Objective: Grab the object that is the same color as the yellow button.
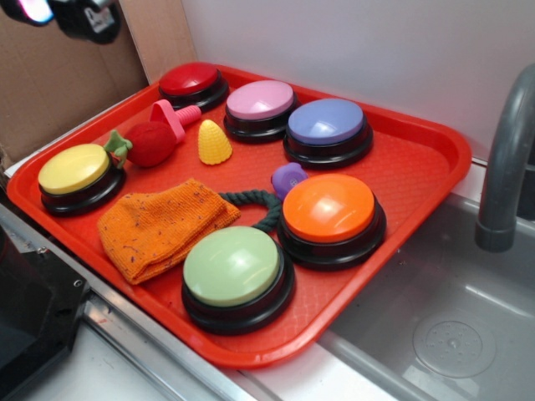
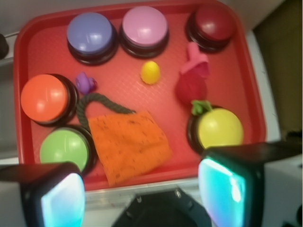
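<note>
The object, a small yellow ribbed cone point(image 1: 215, 142) point(image 2: 150, 72), stands upright on the red tray point(image 1: 418, 180) point(image 2: 42, 52) between the pink button and the orange cloth. The yellow button point(image 1: 75, 171) point(image 2: 219, 127) sits at the tray's left corner in the exterior view. My gripper point(image 2: 142, 189) hangs high above the tray's near edge, well apart from the cone. It is open, its fingers point(image 2: 59, 196) spread wide with nothing between them. In the exterior view only a part of the gripper point(image 1: 75, 15) shows, at the top left.
Also on the tray are red point(image 1: 192, 82), pink point(image 1: 260, 107), purple point(image 1: 327, 129), orange point(image 1: 331, 215) and pale green point(image 1: 234, 274) buttons. Among them lie an orange cloth point(image 1: 159, 225), a rope point(image 1: 259, 205), a red strawberry toy point(image 1: 149, 144) and a pink toy point(image 1: 171, 117). A sink and faucet point(image 1: 506, 167) stand to the right.
</note>
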Controlling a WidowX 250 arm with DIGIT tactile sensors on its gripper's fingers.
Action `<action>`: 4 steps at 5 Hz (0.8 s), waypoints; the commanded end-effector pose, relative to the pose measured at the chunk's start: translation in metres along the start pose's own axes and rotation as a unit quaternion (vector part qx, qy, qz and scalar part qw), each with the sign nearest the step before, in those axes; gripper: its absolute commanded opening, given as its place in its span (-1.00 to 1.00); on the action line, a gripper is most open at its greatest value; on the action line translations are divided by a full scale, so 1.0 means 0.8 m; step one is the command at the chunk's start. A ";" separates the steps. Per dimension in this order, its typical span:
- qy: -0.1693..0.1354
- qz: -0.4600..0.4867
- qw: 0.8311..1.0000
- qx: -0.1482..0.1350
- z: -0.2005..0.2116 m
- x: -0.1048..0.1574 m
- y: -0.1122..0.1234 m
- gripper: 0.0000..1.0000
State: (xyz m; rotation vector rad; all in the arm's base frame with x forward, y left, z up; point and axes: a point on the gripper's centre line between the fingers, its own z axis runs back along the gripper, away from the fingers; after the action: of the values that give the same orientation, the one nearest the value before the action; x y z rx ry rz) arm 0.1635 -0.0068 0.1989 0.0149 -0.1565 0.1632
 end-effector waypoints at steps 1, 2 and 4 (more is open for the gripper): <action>-0.041 0.023 0.999 0.015 -0.062 0.058 0.015 1.00; -0.041 0.038 0.998 0.014 -0.103 0.084 0.022 1.00; -0.034 0.003 0.999 0.040 -0.186 0.118 0.013 1.00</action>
State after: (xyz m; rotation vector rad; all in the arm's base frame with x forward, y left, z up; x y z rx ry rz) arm 0.2661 0.0223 0.0526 0.1092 -0.1570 0.1779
